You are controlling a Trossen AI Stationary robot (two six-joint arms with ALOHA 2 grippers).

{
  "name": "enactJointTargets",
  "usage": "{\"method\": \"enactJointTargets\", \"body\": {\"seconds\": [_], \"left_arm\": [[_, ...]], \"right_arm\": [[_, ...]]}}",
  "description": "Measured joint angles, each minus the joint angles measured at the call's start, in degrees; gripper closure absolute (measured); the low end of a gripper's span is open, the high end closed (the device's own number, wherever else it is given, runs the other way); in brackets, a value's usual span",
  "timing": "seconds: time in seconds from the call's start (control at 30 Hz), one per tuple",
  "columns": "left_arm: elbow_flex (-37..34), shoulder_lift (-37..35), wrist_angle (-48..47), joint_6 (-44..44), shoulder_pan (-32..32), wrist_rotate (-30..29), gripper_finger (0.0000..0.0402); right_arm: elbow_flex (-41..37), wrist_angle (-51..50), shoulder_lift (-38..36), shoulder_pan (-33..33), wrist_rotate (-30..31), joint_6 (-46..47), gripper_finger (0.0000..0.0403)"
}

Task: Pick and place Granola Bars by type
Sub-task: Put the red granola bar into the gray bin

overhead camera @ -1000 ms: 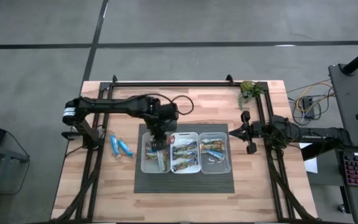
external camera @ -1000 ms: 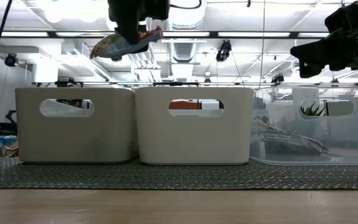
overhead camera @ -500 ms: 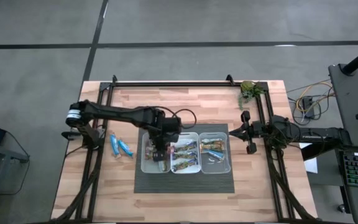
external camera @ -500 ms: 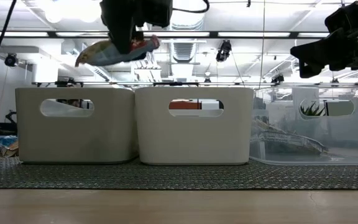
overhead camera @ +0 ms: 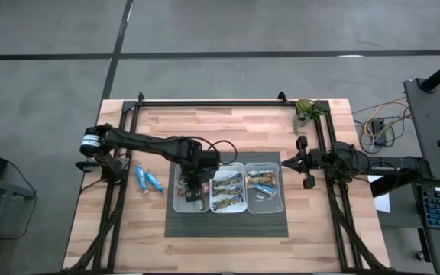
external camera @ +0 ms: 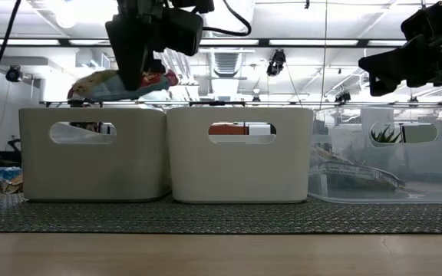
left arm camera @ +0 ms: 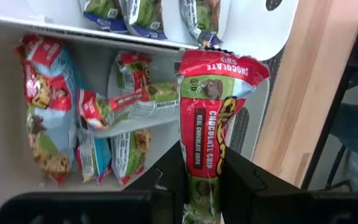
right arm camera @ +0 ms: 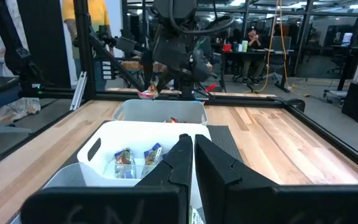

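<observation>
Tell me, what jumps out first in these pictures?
The left hand holds a red-wrapped granola bar just above the leftmost bin, which already has red bars in it. Two blue bars lie on the table left of the bins. The right hand waits, shut, beside the rightmost bin.

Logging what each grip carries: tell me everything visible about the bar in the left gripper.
The bar is a flat oblong foil pack, red at the top end, with green and brown print and a "chocolate chip" label. The left gripper is shut on its lower end, so most of its length sticks out past the fingers. In the low view it hangs roughly level just above the left bin, which already holds similar red bars.
</observation>
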Motion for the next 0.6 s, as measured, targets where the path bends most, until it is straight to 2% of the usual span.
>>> {"method": "enactJointTargets", "body": {"seconds": [0.17, 0.6], "left_arm": [[-2.1, 0.0, 3.3, 0.5, 0.0, -0.5, 0.0346], [-4.0, -0.1, 3.2, 2.5, 0.0, -0.7, 0.0346]], "right_arm": [[0.0, 0.0, 0.0, 0.0, 0.0, 0.0, 0.0394], [0.0, 0.0, 0.0, 0.0, 0.0, 0.0, 0.0394]]}}
